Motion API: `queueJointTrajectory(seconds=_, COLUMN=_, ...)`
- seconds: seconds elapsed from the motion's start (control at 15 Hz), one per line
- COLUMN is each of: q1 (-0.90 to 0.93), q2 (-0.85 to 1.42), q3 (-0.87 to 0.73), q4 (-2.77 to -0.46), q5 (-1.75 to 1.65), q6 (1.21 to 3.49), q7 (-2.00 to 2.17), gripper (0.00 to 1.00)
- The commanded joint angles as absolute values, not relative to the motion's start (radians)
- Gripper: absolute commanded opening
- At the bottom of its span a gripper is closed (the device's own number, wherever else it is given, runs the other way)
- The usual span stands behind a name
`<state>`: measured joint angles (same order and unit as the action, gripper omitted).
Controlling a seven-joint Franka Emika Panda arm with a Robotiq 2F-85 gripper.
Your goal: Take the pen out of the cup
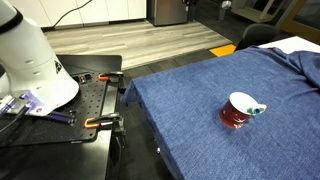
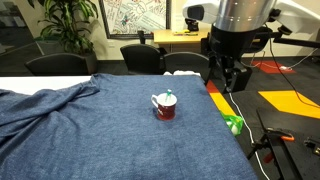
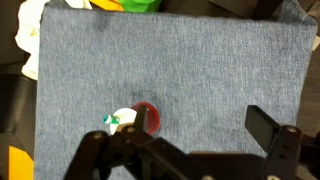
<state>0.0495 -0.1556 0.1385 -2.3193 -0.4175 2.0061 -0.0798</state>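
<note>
The dark red cup (image 1: 236,114) with a white inside stands upright on the blue cloth in both exterior views (image 2: 165,108). The teal pen (image 1: 257,110) sits in it, and its tip sticks out over the rim (image 2: 169,96). In the wrist view the cup (image 3: 148,118) lies below me, with the pen (image 3: 112,120) at its whitish mouth. My gripper (image 2: 228,80) hangs well above the table near its edge, off to the side of the cup. Its fingers (image 3: 197,120) are wide open and hold nothing.
The blue cloth (image 2: 110,130) covers the table and is rumpled at one end (image 2: 40,100). A green object (image 2: 234,124) lies near the table's edge below my gripper. Office chairs (image 2: 140,58) stand behind the table. The white robot base (image 1: 30,60) and orange clamps (image 1: 95,123) are on a black bench beside it.
</note>
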Motion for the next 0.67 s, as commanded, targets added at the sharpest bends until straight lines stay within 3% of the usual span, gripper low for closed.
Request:
queueJointTrajectory(seconds=0.0, q1=0.062, q2=-0.116, q3=0.153, q4=-2.263, q5=-0.544, q6=1.826, q7=-0.017, gripper=1.00)
queueJointTrajectory(seconds=0.33, q1=0.102, q2=-0.080, q3=0.167, q4=-2.243, q5=-0.739, q6=1.640, q7=-0.074, gripper=1.00)
queueJointTrajectory(seconds=0.6, q1=0.134, q2=-0.054, q3=0.163, q4=-2.256, q5=-0.843, q6=1.637, q7=-0.208, gripper=1.00)
